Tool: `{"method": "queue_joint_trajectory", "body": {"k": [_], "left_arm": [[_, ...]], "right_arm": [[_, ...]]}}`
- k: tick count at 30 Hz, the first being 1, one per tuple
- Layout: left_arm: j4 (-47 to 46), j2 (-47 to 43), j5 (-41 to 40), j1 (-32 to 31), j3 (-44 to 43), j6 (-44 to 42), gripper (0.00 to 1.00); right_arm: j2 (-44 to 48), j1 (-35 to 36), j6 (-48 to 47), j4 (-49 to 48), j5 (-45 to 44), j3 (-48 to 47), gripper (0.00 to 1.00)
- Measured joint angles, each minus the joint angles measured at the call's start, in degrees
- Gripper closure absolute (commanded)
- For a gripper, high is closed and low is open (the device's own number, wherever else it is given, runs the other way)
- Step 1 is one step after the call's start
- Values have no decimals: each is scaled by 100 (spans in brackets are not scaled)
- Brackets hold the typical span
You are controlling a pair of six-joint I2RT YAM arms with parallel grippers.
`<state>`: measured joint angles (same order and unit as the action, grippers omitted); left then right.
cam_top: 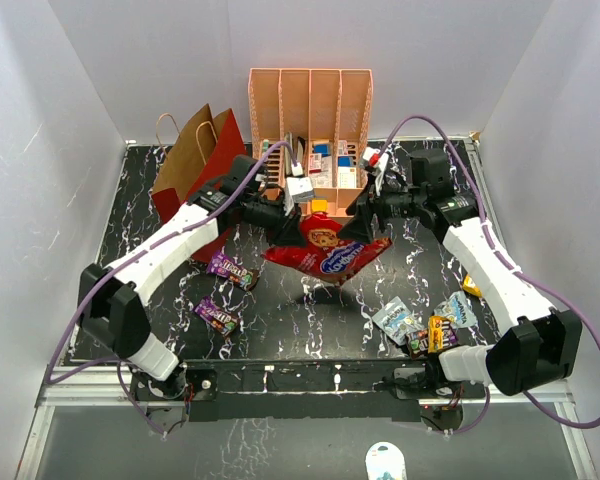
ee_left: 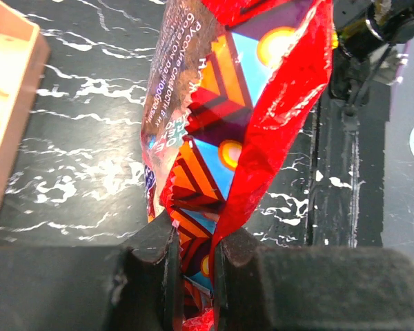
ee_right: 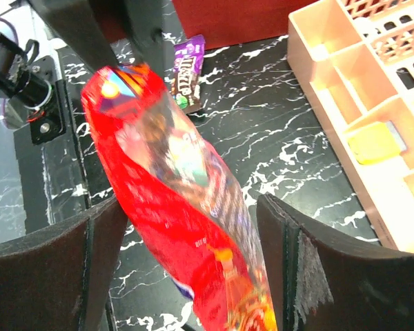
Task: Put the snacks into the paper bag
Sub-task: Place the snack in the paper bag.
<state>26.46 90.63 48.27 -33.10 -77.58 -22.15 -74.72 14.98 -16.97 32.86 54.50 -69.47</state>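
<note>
Large red crinkly chip bag (cam_top: 325, 255): held up off the black marbled table (cam_top: 310, 320) mid-scene between both arms, long axis pretty much left to right in the top view.
Left gripper (ee_left: 193, 238): clamped narrow on the chip bag's crimped edge, so the weight looks to be carried here.
Right gripper (ee_right: 186, 227): jaws spread wide either side of the bag, nothing pinched.
Large dark-red paper bag with brown kraft inside (cam_top: 195, 150): stood at the far left, handles up, just beyond the left gripper.
Next move, best guess: chip bag gets swung back-left by the nearer left arm.
</note>
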Motion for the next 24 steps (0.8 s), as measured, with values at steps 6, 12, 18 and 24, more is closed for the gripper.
{"method": "queue_joint_trajectory", "body": {"k": [6, 12, 18, 24], "left_arm": [[544, -444, -723, 127, -455, -44, 100], [1110, -597, -1482, 269, -1342, 52, 100], [1700, -597, -2297, 472, -2632, 474, 100], [2098, -599, -2717, 1095, -4113, 1001, 100]], "right_arm": [[208, -345, 146, -2, -114, -9, 19], [479, -868, 385, -33, -35, -72, 18], [590, -1204, 560, -157, 9, -114, 18], [590, -1440, 702, -319, 26, -94, 18]]}}
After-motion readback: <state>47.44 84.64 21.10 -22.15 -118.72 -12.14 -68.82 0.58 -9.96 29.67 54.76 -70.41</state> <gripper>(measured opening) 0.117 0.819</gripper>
